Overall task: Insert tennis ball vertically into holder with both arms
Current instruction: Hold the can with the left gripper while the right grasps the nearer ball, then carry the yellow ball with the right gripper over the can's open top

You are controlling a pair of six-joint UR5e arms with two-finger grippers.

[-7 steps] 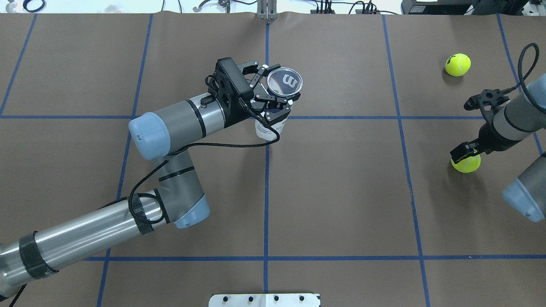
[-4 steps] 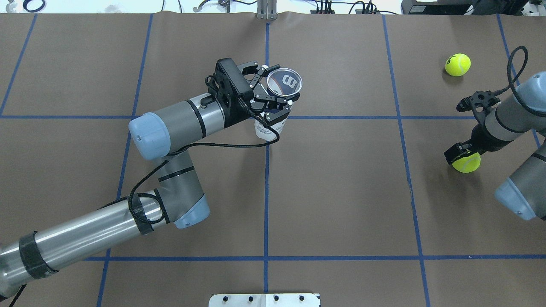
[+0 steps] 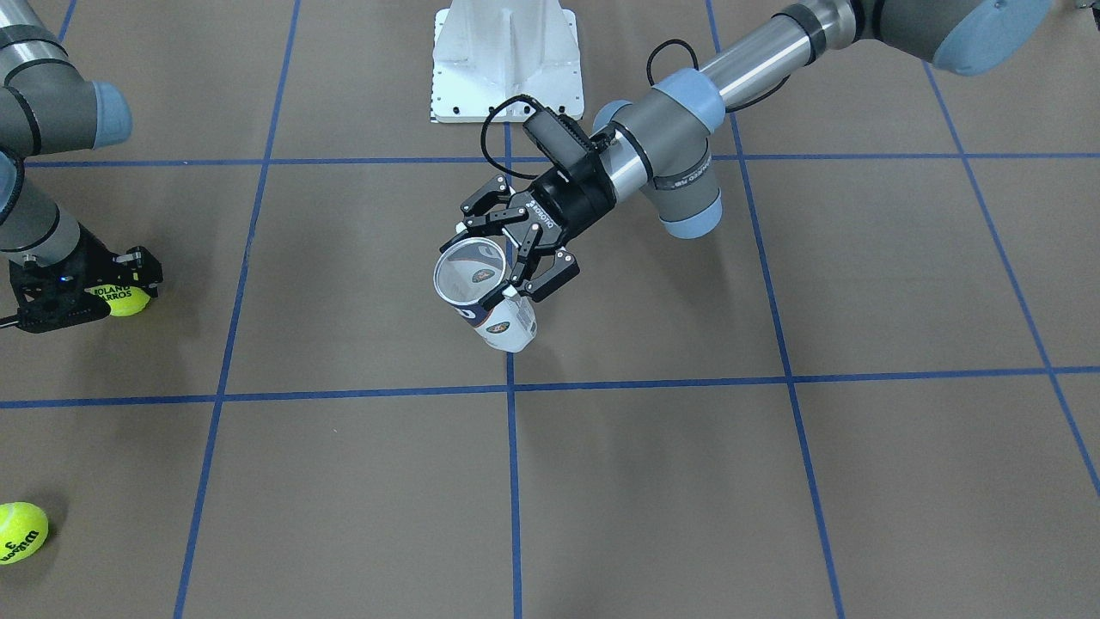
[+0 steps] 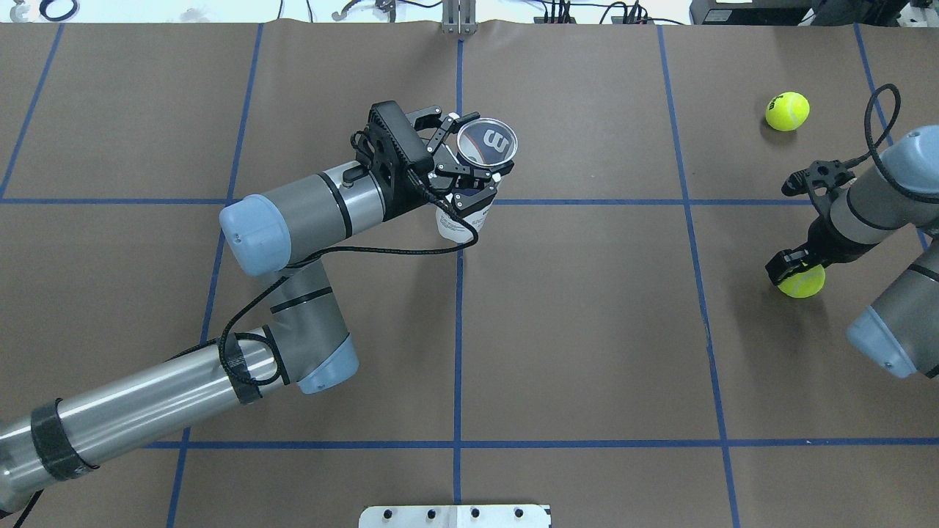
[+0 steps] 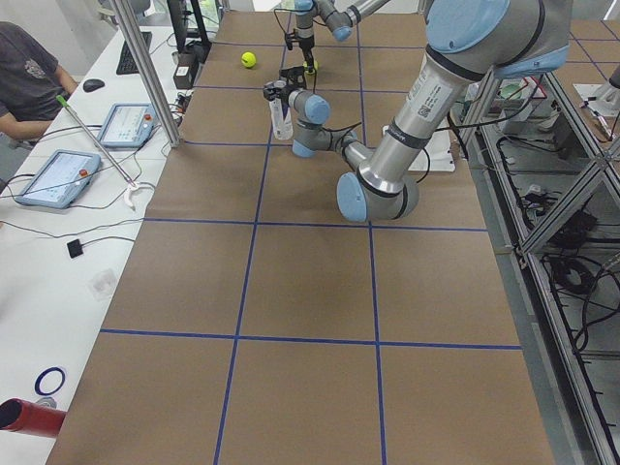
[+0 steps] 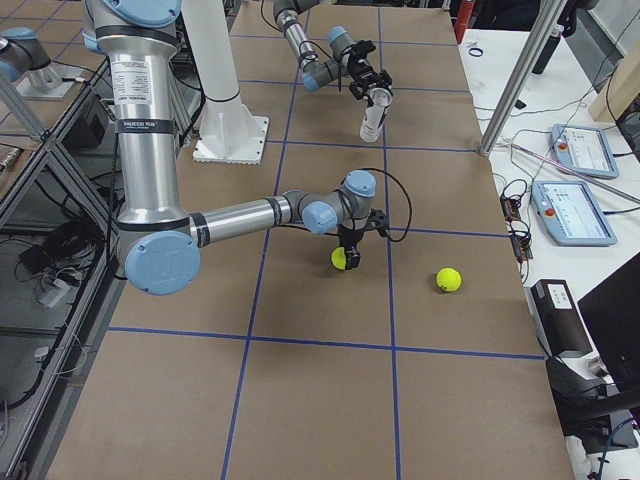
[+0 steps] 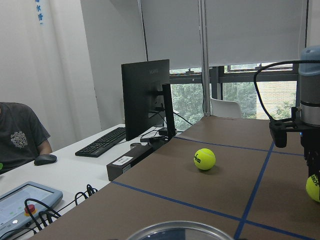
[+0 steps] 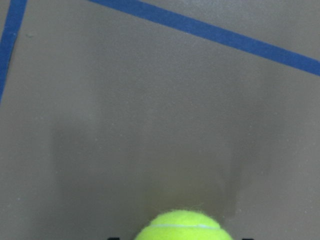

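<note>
Front view: left pincer [image 3: 516, 258] is clenched round the holder [image 3: 481, 288] just below its rim, keeping it upright with the open mouth up so a ball can drop straight in; right pincer [image 3: 73, 288] sits down over a tennis ball [image 3: 127, 299] on the desk [image 3: 773, 481], a second ball [image 3: 19, 532] lying well off it. Overhead: the holder mouth [image 4: 487, 141] is clear just past the left fingertips, and the right pincer [image 4: 791, 265] brackets the ball [image 4: 802, 281]; still closing on it, not yet gripping it. Right wrist view: the ball [image 8: 184, 226] sits dead centre between the jaws, still low over the desk, so my read is grasp then lift comes next.

Bright, even light; soft shadows
</note>
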